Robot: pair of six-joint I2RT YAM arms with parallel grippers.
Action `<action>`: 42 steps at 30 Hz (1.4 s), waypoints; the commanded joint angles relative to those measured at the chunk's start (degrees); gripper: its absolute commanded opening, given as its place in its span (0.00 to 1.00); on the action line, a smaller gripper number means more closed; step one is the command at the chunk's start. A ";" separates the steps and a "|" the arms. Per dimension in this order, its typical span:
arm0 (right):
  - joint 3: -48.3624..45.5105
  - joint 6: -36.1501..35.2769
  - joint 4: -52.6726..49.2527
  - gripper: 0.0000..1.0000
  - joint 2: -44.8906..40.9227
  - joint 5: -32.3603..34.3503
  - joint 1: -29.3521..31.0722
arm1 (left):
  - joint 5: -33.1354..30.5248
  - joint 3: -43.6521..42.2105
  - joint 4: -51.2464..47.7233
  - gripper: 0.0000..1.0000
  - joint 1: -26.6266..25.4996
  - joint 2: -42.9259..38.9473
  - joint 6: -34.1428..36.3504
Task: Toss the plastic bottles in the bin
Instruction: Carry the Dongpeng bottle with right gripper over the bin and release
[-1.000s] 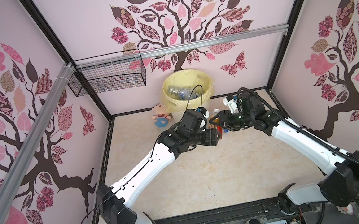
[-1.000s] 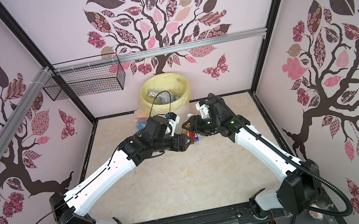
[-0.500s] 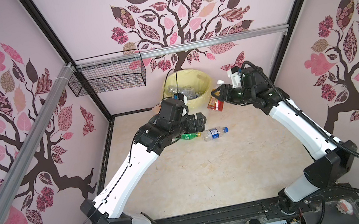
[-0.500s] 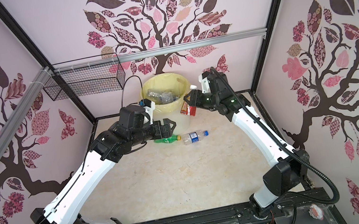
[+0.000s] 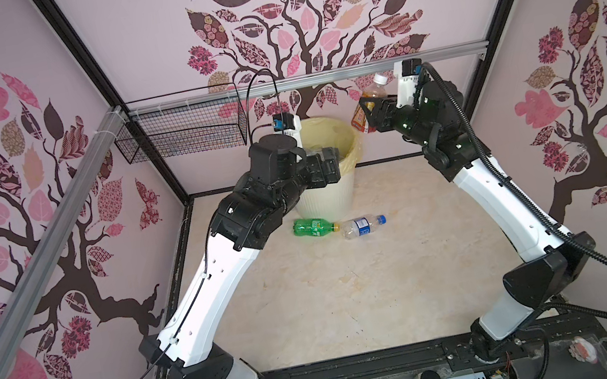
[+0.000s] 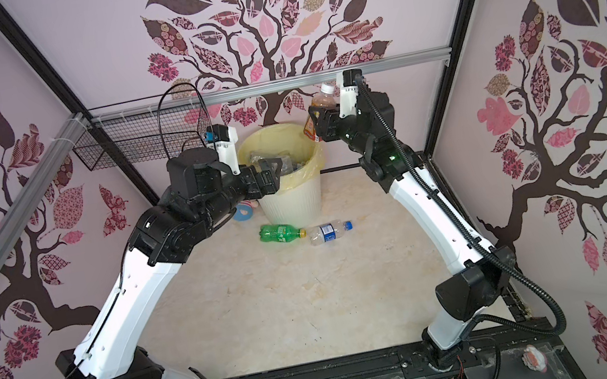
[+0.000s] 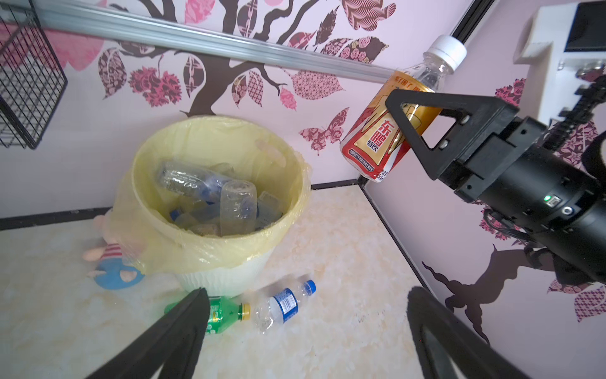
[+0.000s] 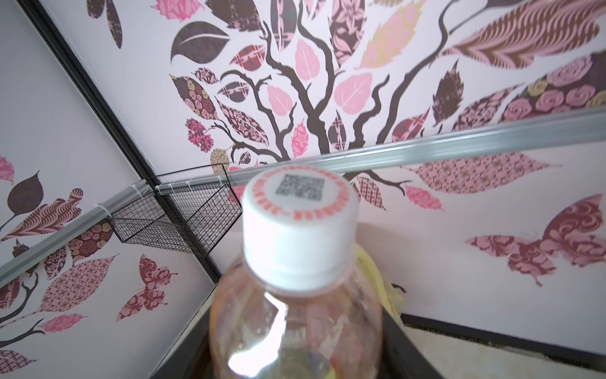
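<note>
Left wrist view: the right gripper [image 7: 398,113] is closed on the red-labelled bottle [image 7: 373,144]. Its jaws clamp across the label, and the bottle is tilted with its white cap uppermost. The bottle is held high, close to the back wall, beside the bin [image 7: 226,279] on the right arm's side. The bin already contains several clear bottles [image 7: 229,203]. In a top view the left gripper [image 6: 276,170] hangs at the bin's near rim, jaws fully spread and empty. A green bottle [image 7: 223,315] and a clear blue-capped bottle [image 7: 282,303] lie end to end on the counter [image 5: 354,295], just in front of the bin.

Hazards from this position:

1. Release point. Both top views place the held bottle well above the rim. Whether it is over the opening cannot be confirmed. Released here, it could strike the rim or fall outside.
2. Arm clearance. Moving the right gripper inward brings it toward the left gripper, so contact is possible.
3. Bin disturbance. The bin looks light, and the left gripper could snag the liner or shift the bin.
4. Grip. The thin bottle wall may flex, letting the bottle rotate or slip.
</note>
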 commanded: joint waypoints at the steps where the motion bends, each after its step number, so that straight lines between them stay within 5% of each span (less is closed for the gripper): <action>1: 6.53 -6.23 9.76 0.53 2.15 1.36 0.18 | -2.10 4.23 1.58 0.97 0.10 1.48 4.39; 11: 29.57 -9.13 5.39 0.55 12.46 1.74 0.70 | -2.98 5.59 4.91 0.97 0.17 2.37 7.55; 20: 26.70 -6.88 -1.53 0.58 22.05 4.69 2.10 | -3.72 3.67 4.73 0.97 0.80 1.59 7.14; 28: 31.12 -4.12 -8.10 0.99 26.48 7.84 2.31 | -4.05 0.52 4.09 0.97 1.05 -0.47 7.13; 42: 30.49 -2.61 -10.27 1.00 23.07 7.90 2.45 | -4.06 -4.74 5.06 0.97 1.10 -3.68 4.01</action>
